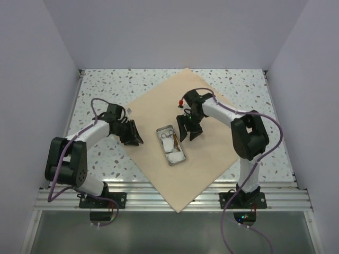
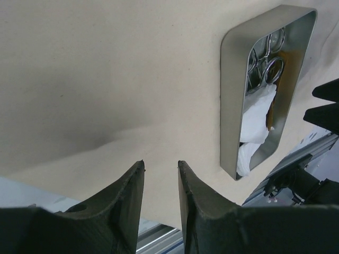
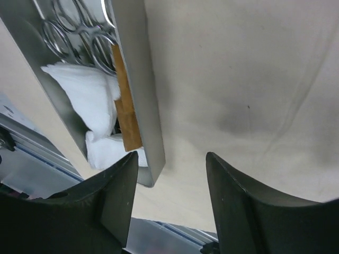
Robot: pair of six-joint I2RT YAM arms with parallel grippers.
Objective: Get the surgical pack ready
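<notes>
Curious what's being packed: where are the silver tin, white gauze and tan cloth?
silver tin (image 2: 233,95): left wrist view, side wall
white gauze (image 3: 85,95): right wrist view, upper pad
tan cloth (image 1: 159,100): top view, bare far part

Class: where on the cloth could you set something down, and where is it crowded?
Bare: the far corner of the cloth beyond the tin, and its near corner. Crowded: the middle, tin between left claw and right claw.

Tan cloth (image 1: 159,100) spread cornerwise on speckled surface (image 1: 106,90); tin (image 1: 162,147) with gauze (image 1: 174,154) set at centre; left tool (image 1: 134,139) positioned at cloth's edge, right tool (image 1: 189,133) just beside tin.
</notes>
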